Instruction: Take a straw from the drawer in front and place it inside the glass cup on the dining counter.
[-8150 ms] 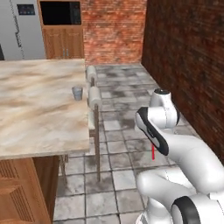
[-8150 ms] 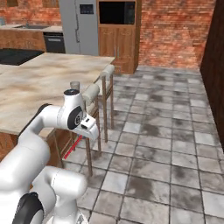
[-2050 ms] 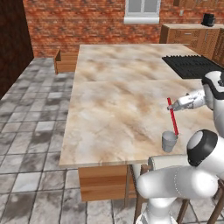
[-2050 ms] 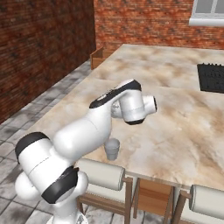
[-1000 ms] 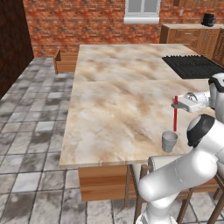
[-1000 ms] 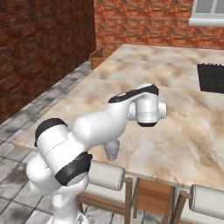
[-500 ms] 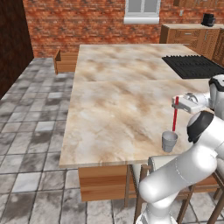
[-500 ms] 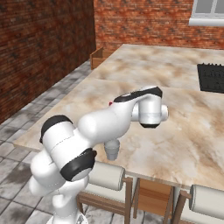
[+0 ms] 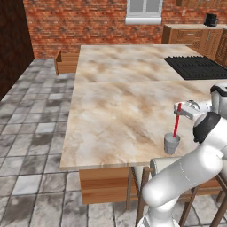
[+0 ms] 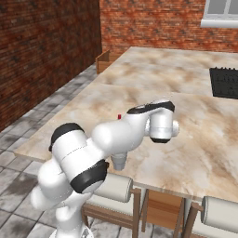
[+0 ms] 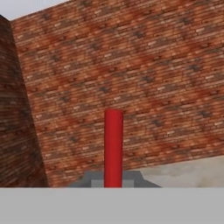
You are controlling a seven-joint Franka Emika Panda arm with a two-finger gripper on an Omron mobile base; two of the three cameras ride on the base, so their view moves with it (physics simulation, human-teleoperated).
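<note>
The red straw (image 9: 176,120) stands nearly upright over the near right part of the dining counter (image 9: 119,102). My gripper (image 9: 180,108) is shut on its upper end. Its lower end dips into the mouth of the small glass cup (image 9: 171,143), which stands close to the counter's front edge. In the right base view my arm hides the top of the cup (image 10: 119,161), and just the straw's tip (image 10: 119,116) peeks over the forearm. The hand view has the straw (image 11: 113,148) rising from my gripper (image 11: 113,181) against a brick wall. The drawer (image 9: 66,63) stands open past the counter's far left corner.
A black cooktop (image 9: 195,66) is set into the far right of the counter. Padded stools (image 10: 114,187) stand along the near edge below the cup. Brick walls close the room at the back and left, with tiled floor (image 9: 31,133) to the left of the island.
The straw has come down a little, so its lower end now sits in the cup's mouth. The cup has not moved.
</note>
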